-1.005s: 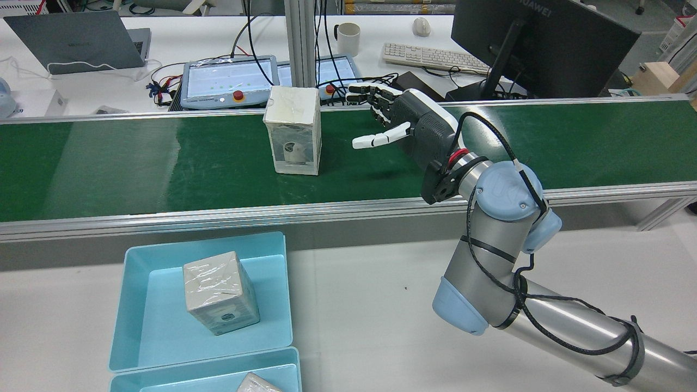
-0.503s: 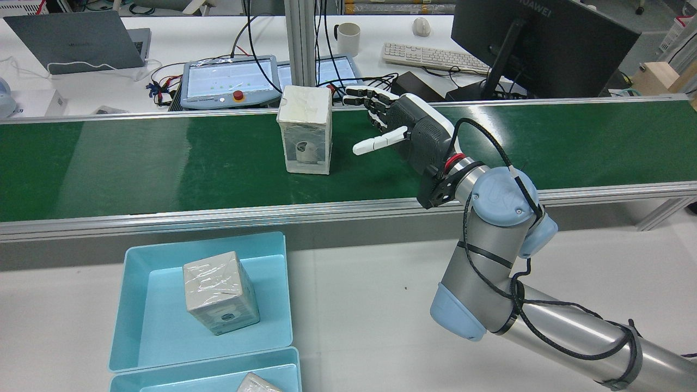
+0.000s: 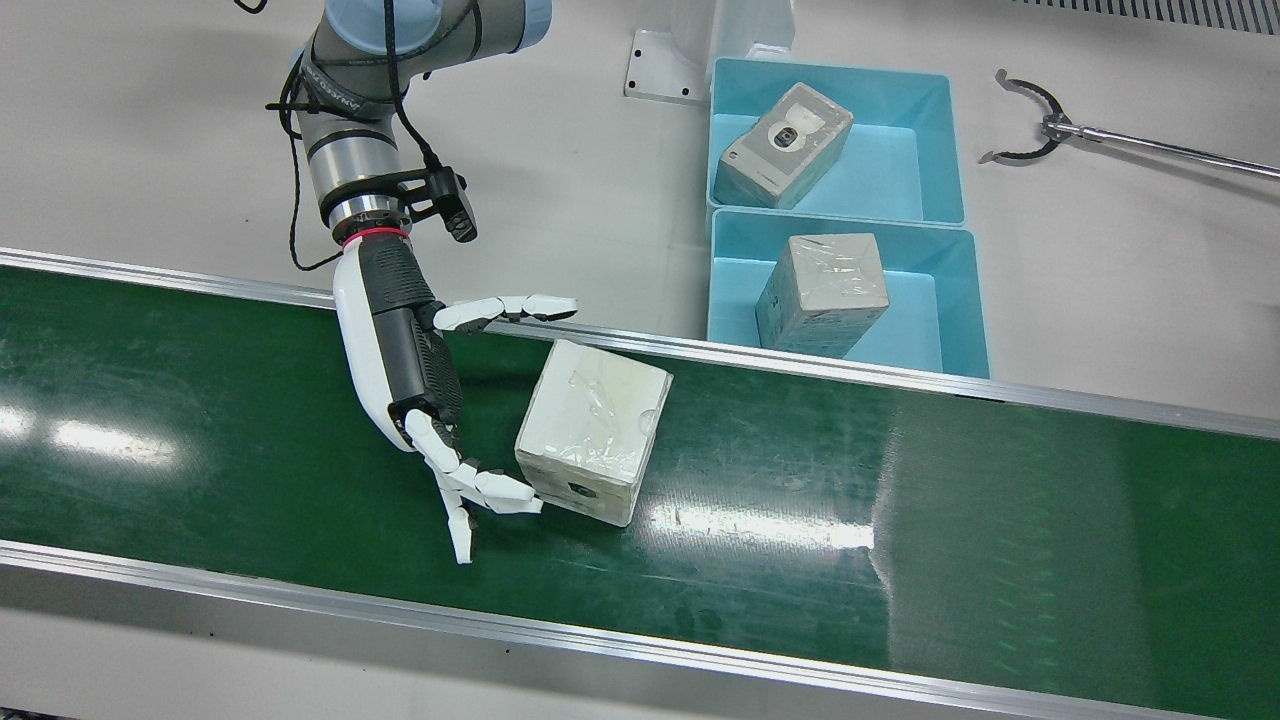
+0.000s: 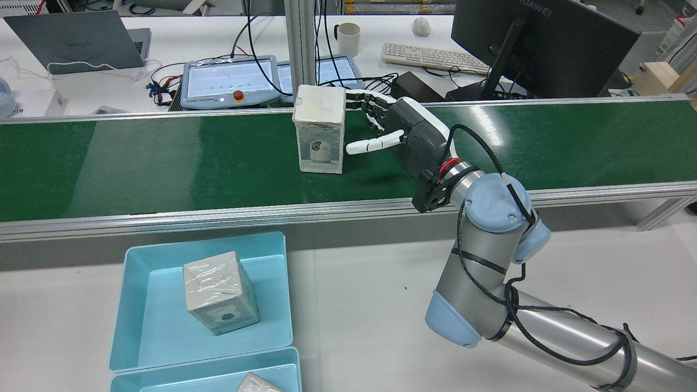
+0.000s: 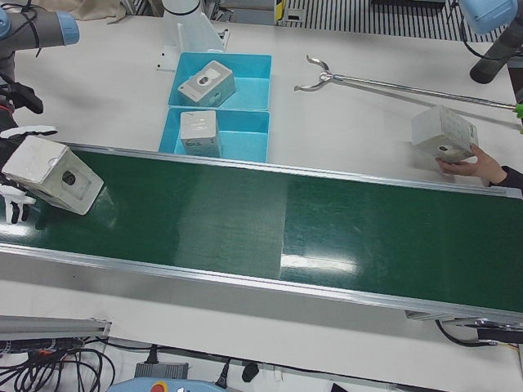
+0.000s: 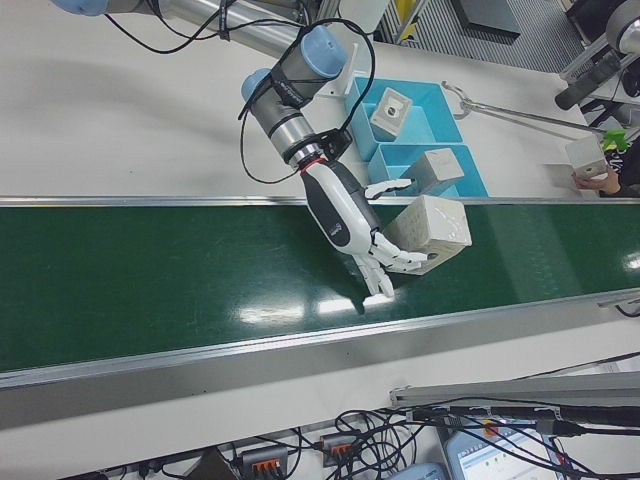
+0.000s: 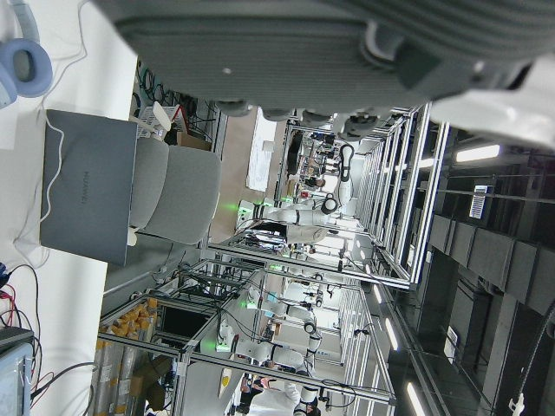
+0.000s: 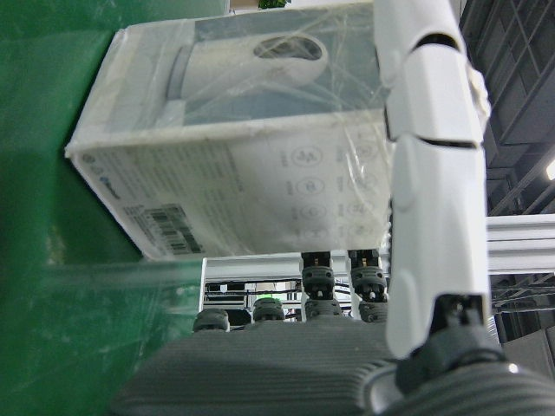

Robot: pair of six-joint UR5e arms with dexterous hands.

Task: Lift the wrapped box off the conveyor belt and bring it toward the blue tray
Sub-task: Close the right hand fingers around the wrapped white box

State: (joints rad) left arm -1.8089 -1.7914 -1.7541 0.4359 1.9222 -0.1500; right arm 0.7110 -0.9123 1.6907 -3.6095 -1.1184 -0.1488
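The right hand (image 3: 415, 380) is spread wide over the conveyor belt (image 3: 900, 520), palm toward the wrapped box (image 3: 593, 430), and holds nothing. Its far-side fingers (image 3: 490, 490) reach just beside the box's outer face, possibly touching; the thumb-side finger (image 3: 510, 310) stands clear of the near face. The box sits upright on the belt, between these fingers but not yet clamped. Judged risks: should the fingers close unevenly, the far ones would push the box first and could turn or topple it, as it stands taller than its base; the plastic wrap looks slick and may let the box slide out under a light squeeze; a late closure on a running belt would drive the box against the palm. Beyond the belt rail on the table, the nearer blue tray (image 3: 960, 300) already holds a box, as does the farther one (image 3: 930, 130), so room for set-down is tight. The left hand's state cannot be told from its own camera.
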